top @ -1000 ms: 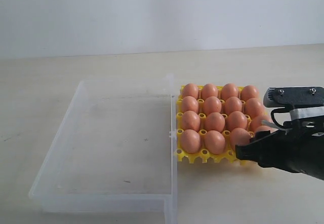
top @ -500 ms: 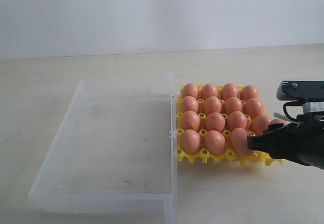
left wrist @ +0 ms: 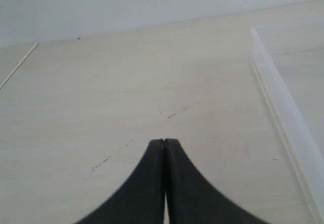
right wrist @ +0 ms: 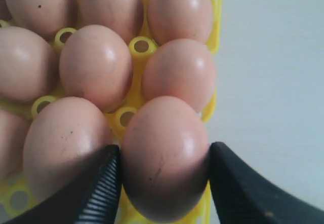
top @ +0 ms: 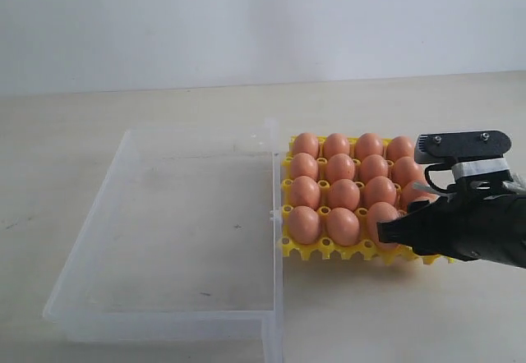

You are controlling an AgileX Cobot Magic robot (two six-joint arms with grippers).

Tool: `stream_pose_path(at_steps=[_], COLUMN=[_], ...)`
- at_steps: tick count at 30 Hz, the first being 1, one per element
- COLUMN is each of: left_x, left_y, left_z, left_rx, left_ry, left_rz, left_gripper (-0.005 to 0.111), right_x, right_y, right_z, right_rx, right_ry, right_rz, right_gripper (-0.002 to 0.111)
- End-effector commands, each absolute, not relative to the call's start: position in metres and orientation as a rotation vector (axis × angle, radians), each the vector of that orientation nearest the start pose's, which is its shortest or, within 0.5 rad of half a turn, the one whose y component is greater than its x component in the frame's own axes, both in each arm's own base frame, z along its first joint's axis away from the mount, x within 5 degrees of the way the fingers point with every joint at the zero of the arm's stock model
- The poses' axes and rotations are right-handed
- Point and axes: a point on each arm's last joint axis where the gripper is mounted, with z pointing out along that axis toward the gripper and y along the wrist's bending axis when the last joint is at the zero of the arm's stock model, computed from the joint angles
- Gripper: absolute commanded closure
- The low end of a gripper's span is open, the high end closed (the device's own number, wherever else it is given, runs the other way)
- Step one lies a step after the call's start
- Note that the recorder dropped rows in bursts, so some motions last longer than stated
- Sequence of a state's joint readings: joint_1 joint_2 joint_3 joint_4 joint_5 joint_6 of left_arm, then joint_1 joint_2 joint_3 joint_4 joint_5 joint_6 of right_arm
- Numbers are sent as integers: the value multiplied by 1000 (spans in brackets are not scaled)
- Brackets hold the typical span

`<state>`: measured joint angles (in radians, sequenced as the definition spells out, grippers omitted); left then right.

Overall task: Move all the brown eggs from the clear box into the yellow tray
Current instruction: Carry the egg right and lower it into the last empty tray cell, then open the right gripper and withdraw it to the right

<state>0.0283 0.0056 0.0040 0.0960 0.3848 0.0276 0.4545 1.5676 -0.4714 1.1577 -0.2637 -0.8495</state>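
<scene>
Right fingers [right wrist: 238,183] grip the near-corner egg [right wrist: 164,158], seated in the yellow tray [top: 329,250].
Only wrist view shows contact both sides; left fingers [left wrist: 147,183] pressed together over bench [left wrist: 101,82]; tray and clear box [top: 164,318] now slightly further left.

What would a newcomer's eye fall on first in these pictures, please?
The yellow tray, packed with brown eggs, sits right of the clear box, which holds no eggs. At the tray's near right corner, the right gripper clasps the corner egg from both sides.
</scene>
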Motion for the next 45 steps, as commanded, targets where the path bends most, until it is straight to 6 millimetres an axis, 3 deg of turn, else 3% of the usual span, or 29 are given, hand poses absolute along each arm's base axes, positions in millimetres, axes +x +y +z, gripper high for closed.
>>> stream_pose_path(at_steps=[1,7,9,15,18,25,34,45], left_x=[52,52,52,52,52,52,52,52], left_y=[5,5,5,5,5,5,5,5], left_z=[179,179,179,179,179,179,179,179], left_rx=[51,51,51,51,51,51,51,51], left_ry=[1862,1862,1862,1862,1862,1862,1862,1862], left_rz=[131,131,131,131,131,131,131,131], left_gripper=[107,107,107,107,107,107,107,107], right_x=[232,229,229,229,229,228,231,233], right_y=[91,94,94,94,94,95,109,111], right_z=[137,135,135,135,135,139,172,175], right_rx=[-128,-164,-168,-166,-164,-161,-189,-185], right_ry=[2439,2468,2469,2471,2471,2464,2400,2394], right_rz=[56,92,93,96,96,121,313,326], right_gripper=[108,103,94,53,43,43,43,43])
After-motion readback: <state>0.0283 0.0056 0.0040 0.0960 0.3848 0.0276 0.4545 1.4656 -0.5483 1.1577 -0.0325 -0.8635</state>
